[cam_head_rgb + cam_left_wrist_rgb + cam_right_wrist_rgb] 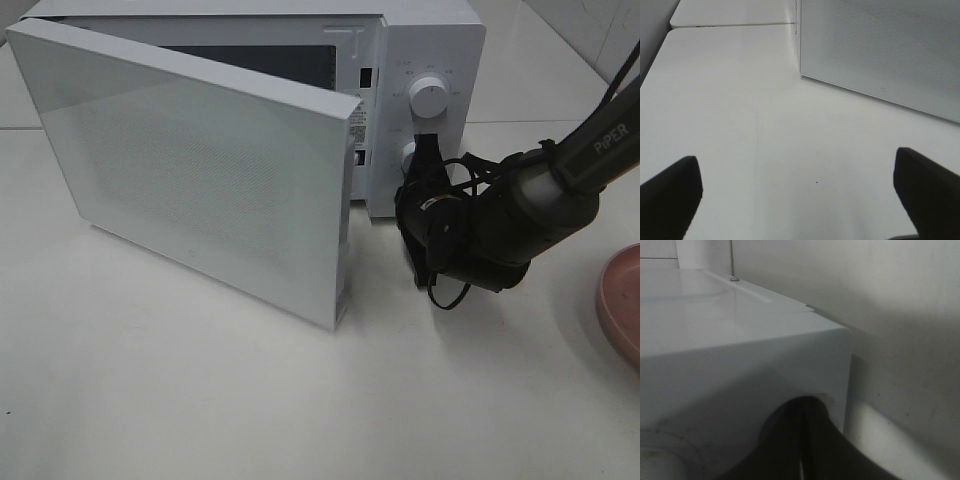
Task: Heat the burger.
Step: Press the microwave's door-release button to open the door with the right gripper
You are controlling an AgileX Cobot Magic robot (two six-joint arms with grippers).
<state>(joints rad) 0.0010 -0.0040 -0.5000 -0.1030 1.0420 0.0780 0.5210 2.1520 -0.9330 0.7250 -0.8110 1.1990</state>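
At the microwave knob [408,154], right pincer [426,150].

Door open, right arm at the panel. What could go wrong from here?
1. The microwave door stands partly open while the shut right gripper is at the lower knob; turning it now probably heats nothing.
2. No burger shows in any view, and the door hides most of the cavity, so the microwave may run empty.
3. The loose cable on the right arm hangs near the panel and could snag.
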